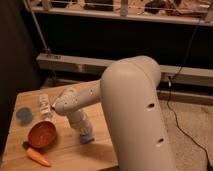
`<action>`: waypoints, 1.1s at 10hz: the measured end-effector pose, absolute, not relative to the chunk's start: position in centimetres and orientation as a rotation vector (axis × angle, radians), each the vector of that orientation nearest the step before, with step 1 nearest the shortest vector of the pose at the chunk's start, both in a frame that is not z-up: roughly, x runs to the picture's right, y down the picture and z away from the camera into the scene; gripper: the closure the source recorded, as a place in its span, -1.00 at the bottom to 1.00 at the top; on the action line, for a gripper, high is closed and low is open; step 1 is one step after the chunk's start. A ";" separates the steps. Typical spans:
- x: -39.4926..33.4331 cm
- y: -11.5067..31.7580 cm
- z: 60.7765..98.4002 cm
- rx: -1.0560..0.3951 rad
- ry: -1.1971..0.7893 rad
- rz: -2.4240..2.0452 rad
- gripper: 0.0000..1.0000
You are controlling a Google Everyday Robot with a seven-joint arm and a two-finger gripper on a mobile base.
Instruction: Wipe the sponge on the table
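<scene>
Behind your wooden desk (70, 154) stands a dark wall (110, 37), crossed low down by a pale horizontal rail (75, 62). Higher up you see a light railing (125, 14) with clutter behind it, too dim to name. On your right, a black cable (189, 50) drops down and trails over the speckled grey floor (197, 117). The light is dim and warm.

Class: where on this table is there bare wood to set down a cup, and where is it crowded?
Bare: the front strip of the table between the carrot and the sponge, and the back edge behind the bottle. Crowded: the left side, with blue disc, orange bowl, and the gripper down on the sponge.
</scene>
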State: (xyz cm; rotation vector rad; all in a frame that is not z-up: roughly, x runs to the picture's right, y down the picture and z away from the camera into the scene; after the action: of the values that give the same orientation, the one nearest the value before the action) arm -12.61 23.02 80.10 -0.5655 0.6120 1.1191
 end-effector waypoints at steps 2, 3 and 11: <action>-13.0 23.0 80.5 -0.573 0.614 1.108 1.00; -13.3 22.8 80.7 -0.572 0.609 1.101 1.00; -16.6 19.2 83.3 -0.529 0.558 1.027 1.00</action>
State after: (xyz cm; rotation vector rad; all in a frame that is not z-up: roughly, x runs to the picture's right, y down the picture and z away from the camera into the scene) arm -16.65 19.22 83.31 -0.5286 0.5579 1.0268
